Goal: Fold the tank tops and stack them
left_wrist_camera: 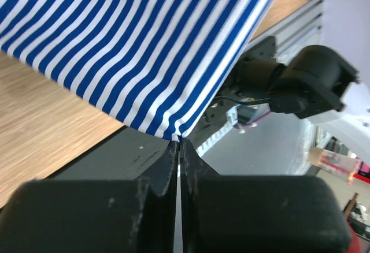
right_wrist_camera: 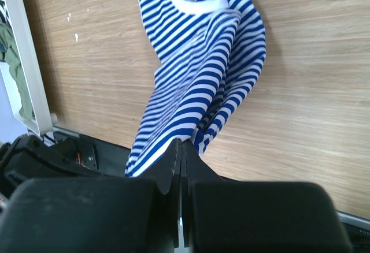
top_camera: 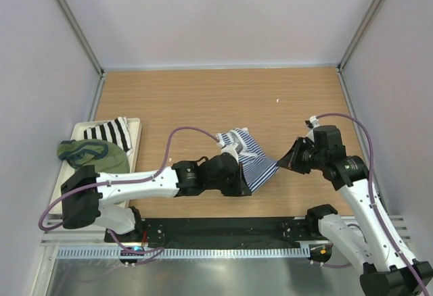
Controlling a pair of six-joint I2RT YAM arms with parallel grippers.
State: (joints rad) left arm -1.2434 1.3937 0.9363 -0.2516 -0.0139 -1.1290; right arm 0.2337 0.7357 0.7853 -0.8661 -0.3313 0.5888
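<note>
I see the wooden worktop [top_camera: 223,93] with a white tray [top_camera: 137,137] at its left edge. Toward the near edge, between my two arms, the navy-and-white striped tank top [top_camera: 252,157] is bunched up, its white-trimmed end lying on the wood. In the tray sits the olive green tank top [top_camera: 95,154], with a black-and-white striped cloth [top_camera: 108,132] just behind it. My left gripper [left_wrist_camera: 177,143] is pressed together on a corner of the striped top's edge. My right gripper [right_wrist_camera: 182,146] is pinching another part of the same top.
</note>
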